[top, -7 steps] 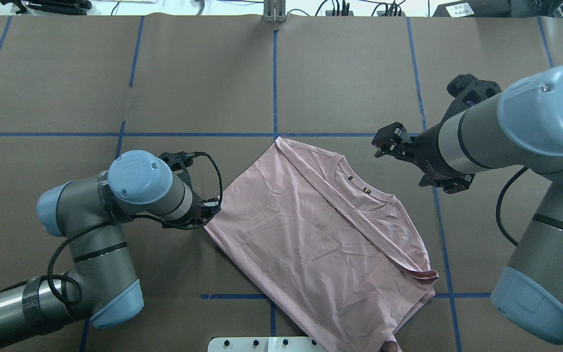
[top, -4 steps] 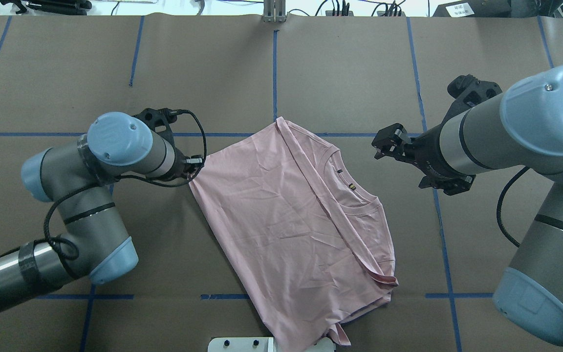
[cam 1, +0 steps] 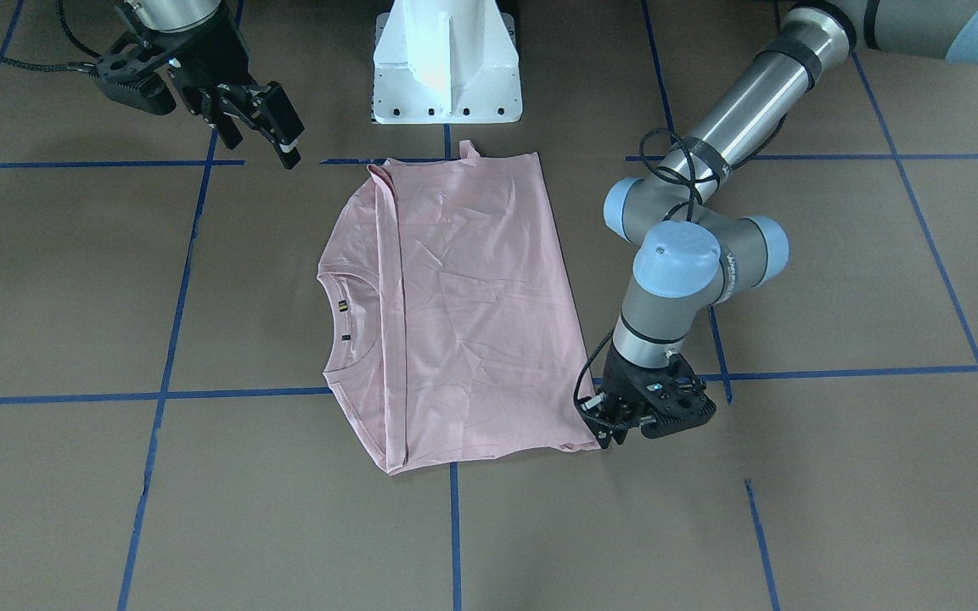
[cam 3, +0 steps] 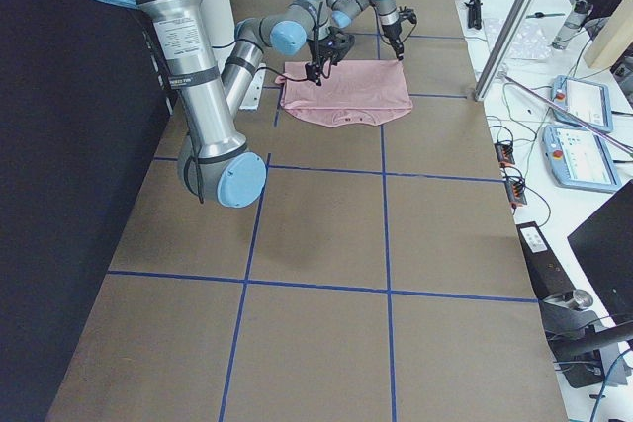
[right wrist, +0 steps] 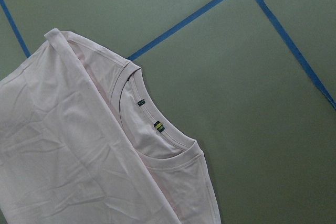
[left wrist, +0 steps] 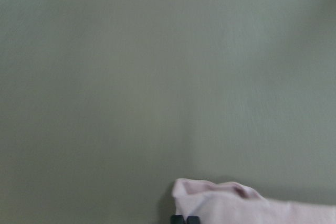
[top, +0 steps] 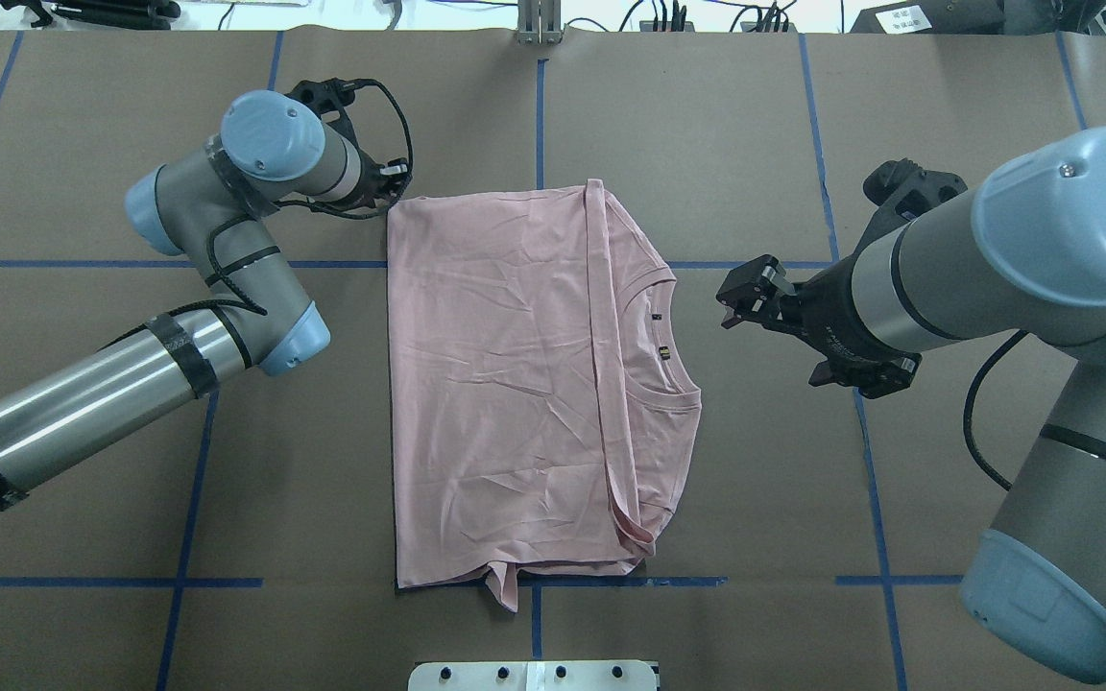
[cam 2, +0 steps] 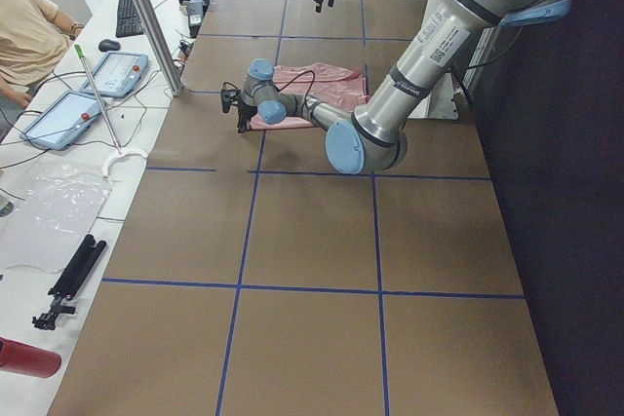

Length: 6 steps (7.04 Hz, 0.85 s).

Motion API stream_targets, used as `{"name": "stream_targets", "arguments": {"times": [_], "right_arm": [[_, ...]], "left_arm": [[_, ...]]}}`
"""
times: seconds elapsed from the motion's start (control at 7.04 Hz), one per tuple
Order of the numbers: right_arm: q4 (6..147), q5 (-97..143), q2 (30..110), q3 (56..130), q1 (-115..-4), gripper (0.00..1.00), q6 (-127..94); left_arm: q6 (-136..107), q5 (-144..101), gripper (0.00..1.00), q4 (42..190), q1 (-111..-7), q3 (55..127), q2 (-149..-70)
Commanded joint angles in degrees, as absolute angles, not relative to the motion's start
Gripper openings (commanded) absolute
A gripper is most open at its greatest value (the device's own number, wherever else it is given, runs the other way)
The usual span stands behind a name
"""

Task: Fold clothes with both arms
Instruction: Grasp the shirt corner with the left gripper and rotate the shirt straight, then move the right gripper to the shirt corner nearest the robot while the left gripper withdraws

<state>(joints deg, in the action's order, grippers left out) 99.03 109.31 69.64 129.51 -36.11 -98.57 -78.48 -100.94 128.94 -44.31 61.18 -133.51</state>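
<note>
Left jaws seemingly on T-shirt (top: 495, 384) corner

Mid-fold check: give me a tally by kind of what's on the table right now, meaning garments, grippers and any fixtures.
Garments: 1, the pink T-shirt, lying flat
Grippers: 2, the left gripper opening at the shirt's corner and the right gripper open and clear of the cloth
Fixtures: 1, the white pedestal base
Total: 4
</note>
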Motion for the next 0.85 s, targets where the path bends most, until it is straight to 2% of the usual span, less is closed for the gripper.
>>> {"name": "stream_targets", "arguments": {"times": [0.0, 0.14, 0.28, 0.43, 0.57, 0.71], "right_arm": [[97.22, 107.33, 67.96, 127.72, -32.02, 1.00, -98.79], [95.21, 106.71, 66.81, 124.66, -29.21, 1.00, -98.88], [93.36, 104.00, 66.80, 123.59, -25.26, 1.00, -100.70], [91.69, 99.36, 66.71, 121.40, -20.44, 0.92, -108.81], [86.36, 94.97, 65.40, 115.90, -17.26, 0.83, -111.51], [84.66, 94.57, 66.09, 113.58, -15.49, 0.78, -111.45]], "left_arm": [[-78.92, -103.86, 0.50, 126.60, -45.61, 71.87, -129.41], [-79.10, -107.80, 0.50, 120.30, -45.88, 82.51, -125.63], [-79.01, -108.71, 0.50, 114.06, -45.88, 89.58, -124.12], [-79.10, -108.63, 0.50, 112.34, -45.88, 90.78, -123.93], [-79.10, -108.63, 0.50, 112.32, -45.79, 90.79, -123.93], [-79.10, -108.72, 0.50, 112.32, -45.79, 90.53, -124.01]]}}
